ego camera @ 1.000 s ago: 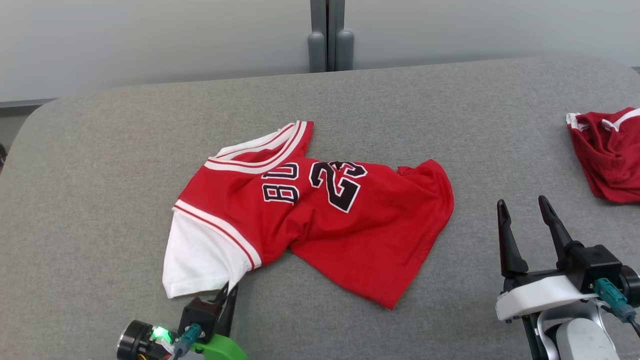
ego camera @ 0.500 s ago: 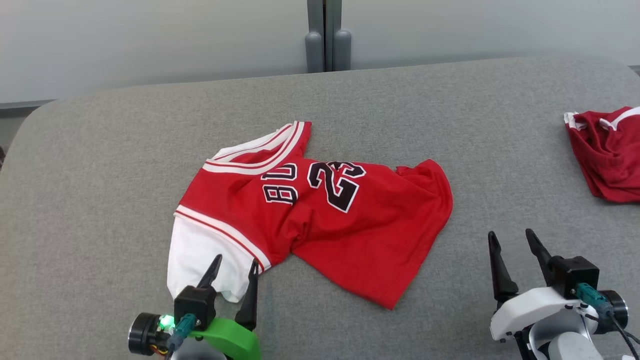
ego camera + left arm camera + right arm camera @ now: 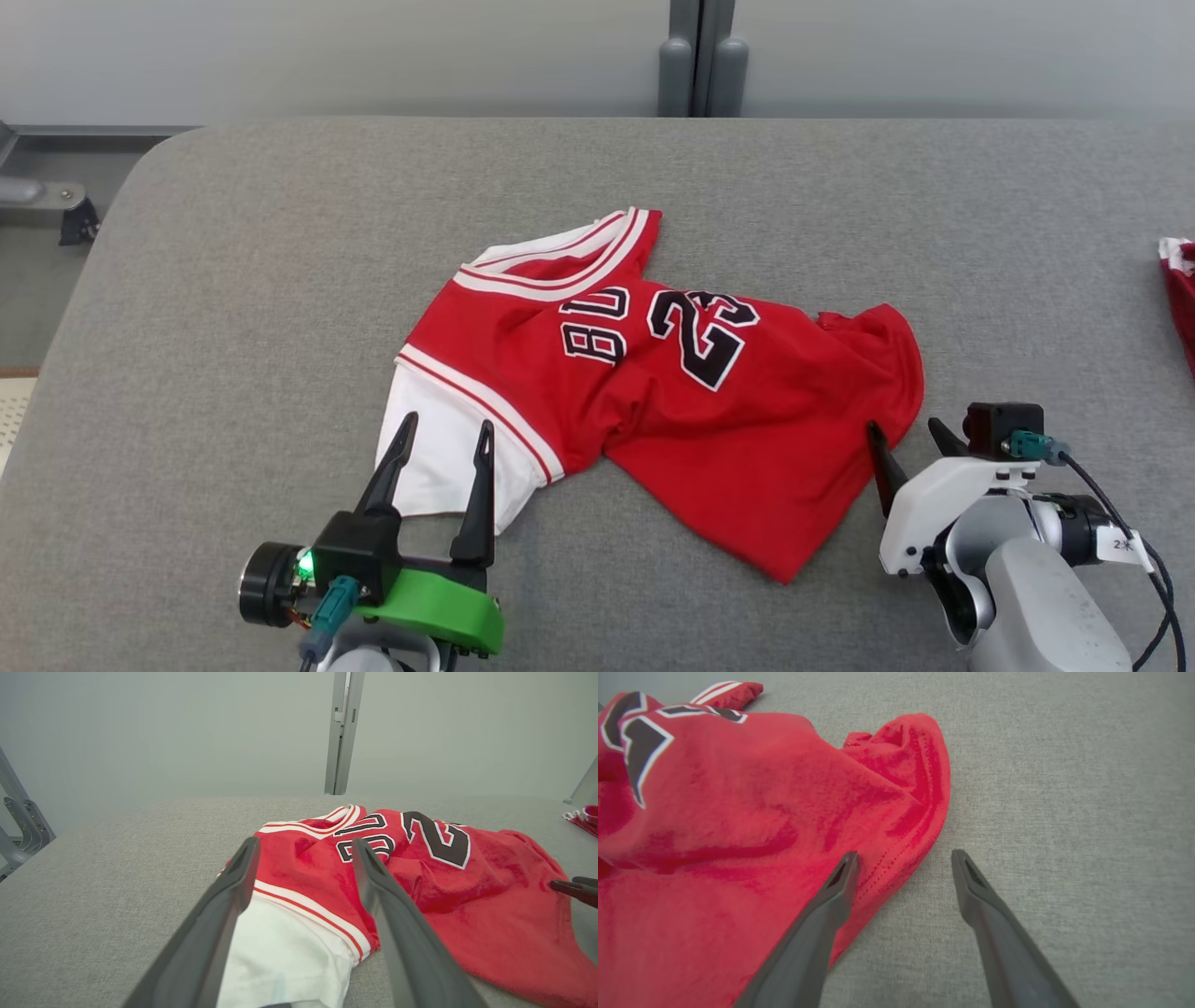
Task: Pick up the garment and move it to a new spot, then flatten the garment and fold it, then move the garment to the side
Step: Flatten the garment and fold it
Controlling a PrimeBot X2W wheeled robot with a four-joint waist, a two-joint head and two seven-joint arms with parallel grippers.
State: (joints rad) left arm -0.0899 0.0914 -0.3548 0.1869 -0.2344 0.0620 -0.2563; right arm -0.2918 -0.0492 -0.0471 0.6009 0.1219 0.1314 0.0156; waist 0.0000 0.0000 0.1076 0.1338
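1. The garment (image 3: 728, 411), a red jersey with white trim, a black "23" and the letters "BU", lies rumpled near the middle of the grey cloth-covered desk (image 3: 280, 280). It is neither flat nor folded.
2. Its white part (image 3: 439, 467) is at the near left end, joined to the red by a white-and-red striped band. The striped neckline points toward the far edge of the desk. The red body spreads to the right and ends in a bunched fold at the right end.
3. The left jaws stand wide apart. Their dark fingers (image 3: 392, 467) reach over the white part, and in the left wrist view they straddle that part and the striped band. Nothing is clamped between them. The tips are held above the cloth, not touching it.
4. The right jaws are also spread wide, at the garment's right hem. In the right wrist view one finger (image 3: 836, 891) lies over the stitched red edge and the other is over bare desk just beside it. No cloth is gripped.
5. A second red piece of clothing (image 3: 1178, 289) with white trim lies at the far right of the desk, well apart from the jersey.
6. Behind the desk is a plain grey wall with a vertical post (image 3: 700, 56).
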